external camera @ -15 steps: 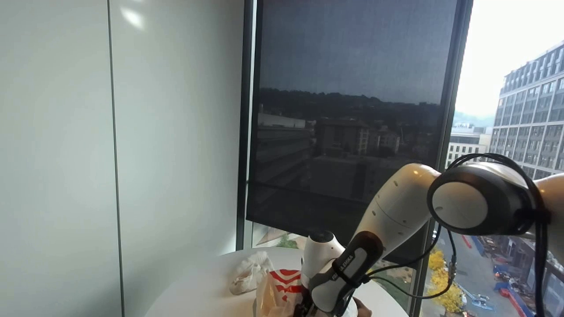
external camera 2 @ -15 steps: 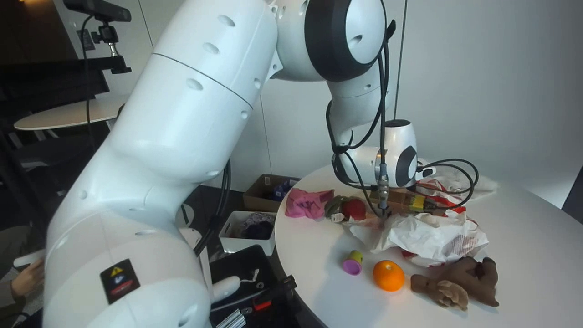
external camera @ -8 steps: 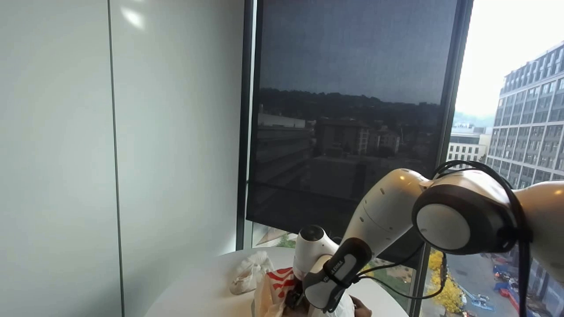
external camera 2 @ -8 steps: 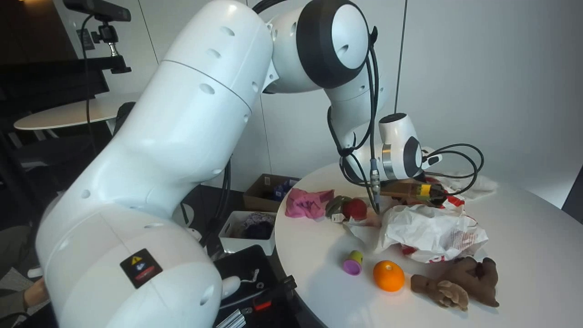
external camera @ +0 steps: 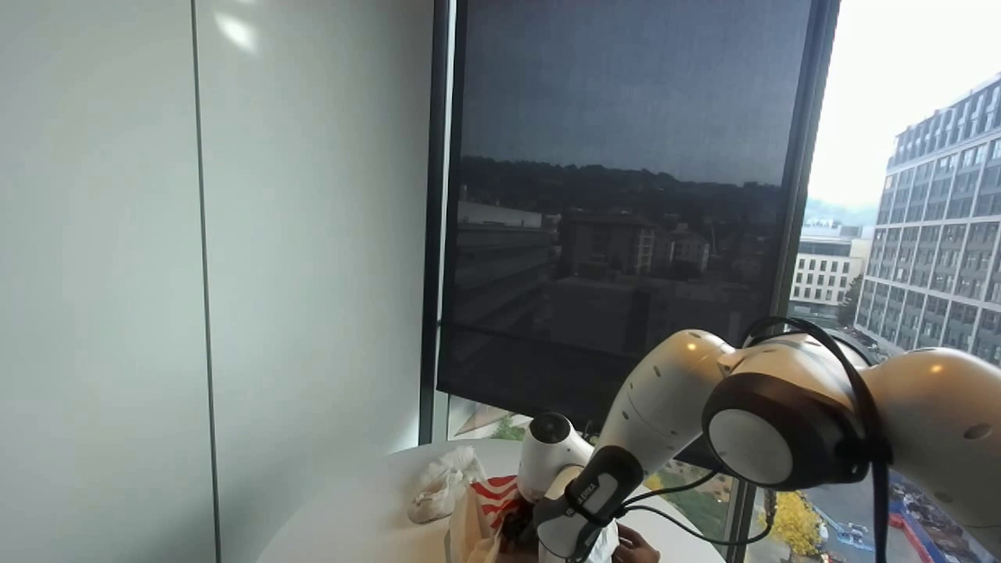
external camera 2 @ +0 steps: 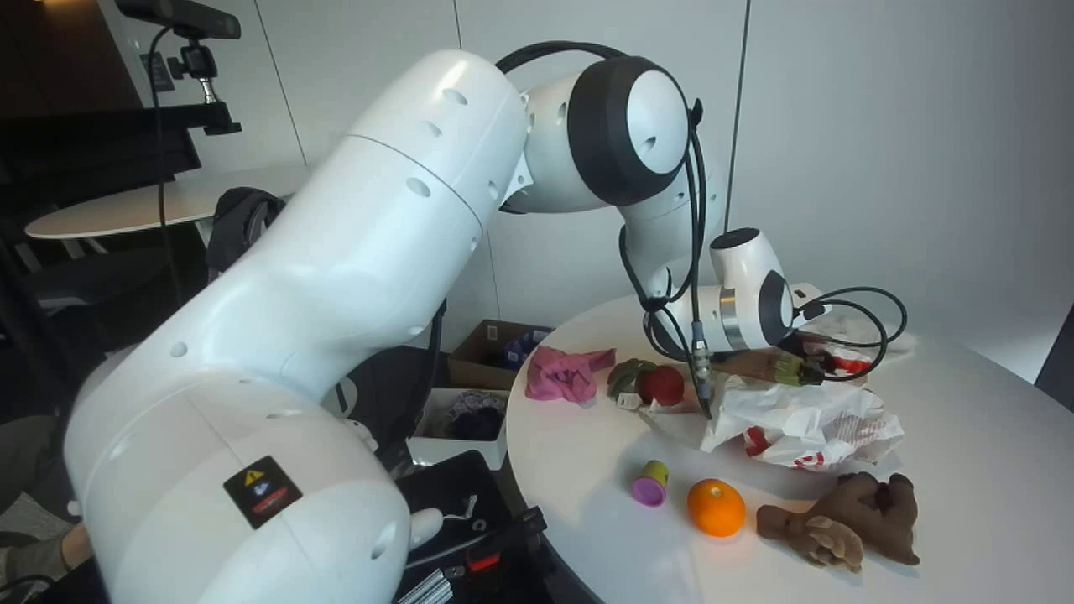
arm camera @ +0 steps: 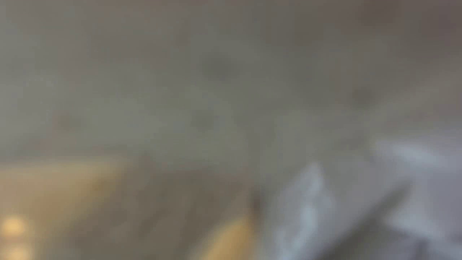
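Note:
A crumpled white bag with red print lies on the round table, seen in both exterior views. My gripper is lowered at this bag, right beside its red stripes. It stands open; its fingertips are hidden by the bag and the wrist, and I make out nothing held. Under the wrist sits a brown bar with a yellow-green band, a cable reaching its dark end. Very close and blurred, the wrist view shows grey-brown surfaces, an orange-yellow patch and whitish crumpled material.
In front of the bag lie an orange, a small cup and a brown plush toy. A pink cloth and a red ball are to the left. Another white bag lies behind.
The arm's elbow has come down and the wrist has shifted further over the bag, rising slightly and then sinking. The bag's folds have shifted and the red ball has moved slightly.

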`<state>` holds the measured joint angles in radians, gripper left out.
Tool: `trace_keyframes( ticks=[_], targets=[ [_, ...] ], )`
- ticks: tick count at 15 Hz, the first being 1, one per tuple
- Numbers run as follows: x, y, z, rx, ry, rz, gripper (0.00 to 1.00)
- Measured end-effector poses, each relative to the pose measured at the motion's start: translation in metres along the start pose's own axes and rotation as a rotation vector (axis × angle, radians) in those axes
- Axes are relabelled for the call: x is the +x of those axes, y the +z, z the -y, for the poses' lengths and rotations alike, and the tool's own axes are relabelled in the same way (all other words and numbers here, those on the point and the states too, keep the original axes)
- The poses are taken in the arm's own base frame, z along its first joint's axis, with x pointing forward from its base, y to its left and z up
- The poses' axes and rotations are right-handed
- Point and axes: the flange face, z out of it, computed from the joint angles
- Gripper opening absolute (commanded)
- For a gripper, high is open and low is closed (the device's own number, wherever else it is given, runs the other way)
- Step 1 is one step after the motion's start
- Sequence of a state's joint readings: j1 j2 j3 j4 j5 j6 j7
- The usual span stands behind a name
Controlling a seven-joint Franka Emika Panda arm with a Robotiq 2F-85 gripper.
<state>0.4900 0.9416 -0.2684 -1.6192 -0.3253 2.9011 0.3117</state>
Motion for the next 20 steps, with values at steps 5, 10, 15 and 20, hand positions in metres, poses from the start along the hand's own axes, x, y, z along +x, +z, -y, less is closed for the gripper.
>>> trace_keyframes(
  ticks=[5,10,15,20],
  targets=[
    [0.004,0.017,-0.011,0.003,0.169,-0.07,1.0],
    [0.003,0.027,-0.021,0.036,0.321,-0.134,1.0],
    [0.005,0.027,-0.02,0.062,0.411,-0.179,0.72],
    [0.009,0.025,-0.022,0.07,0.451,-0.197,0.41]
  ],
)
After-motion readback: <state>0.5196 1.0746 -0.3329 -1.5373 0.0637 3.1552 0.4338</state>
